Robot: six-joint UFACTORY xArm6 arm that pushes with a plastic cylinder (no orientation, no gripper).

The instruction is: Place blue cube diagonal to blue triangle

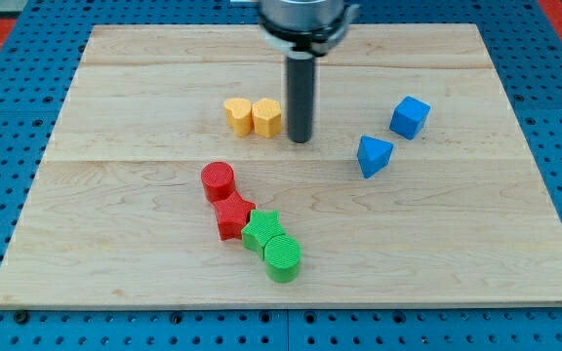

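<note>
Right of centre on the tabletop (pixel 115 195): blue cube (pixel 410 116), just up-right of blue triangle (pixel 374 155), apart. My tip (pixel 301 138) beside yellow blocks (pixel 254 116), well left. No gripper, nothing pinched. Likely light, rigid, slippery; best pushed flat-face, centred.

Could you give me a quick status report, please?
My tip beside yellow blocks, touching neither blue piece. Blue cube up-right of blue triangle. Nothing between.
</note>
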